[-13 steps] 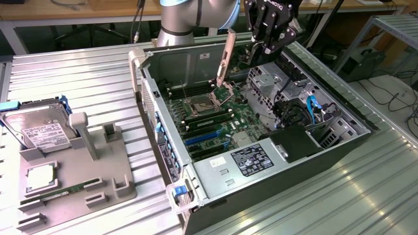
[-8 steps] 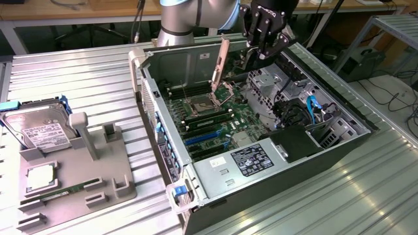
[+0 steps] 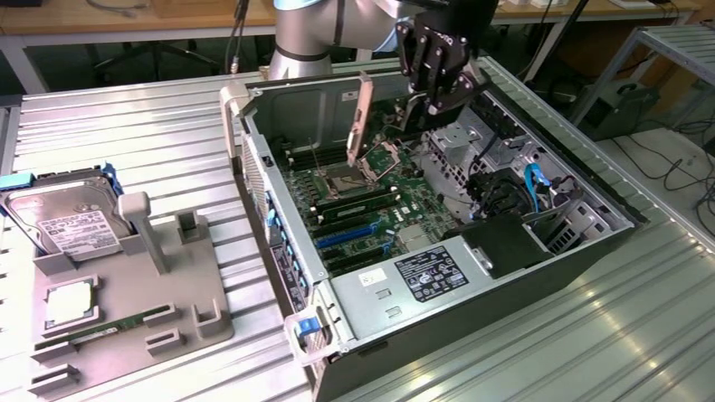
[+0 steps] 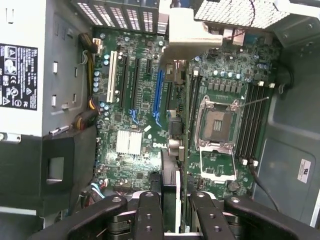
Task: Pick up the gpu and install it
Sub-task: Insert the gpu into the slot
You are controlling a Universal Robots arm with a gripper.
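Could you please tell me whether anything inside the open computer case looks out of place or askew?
The gpu, gripped edge-on by the gripper, hangs above the motherboard, seated in no slot. The CPU socket is empty, its cover flipped open. Nothing looks spilled or damaged.

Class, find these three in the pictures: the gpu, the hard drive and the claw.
gpu (image 3: pixel 359 121), exterior view, on its silver bracket.
hard drive (image 3: pixel 69 224), exterior view, on its white label.
claw (image 4: pixel 174 205), wrist view, midway between fingertips.
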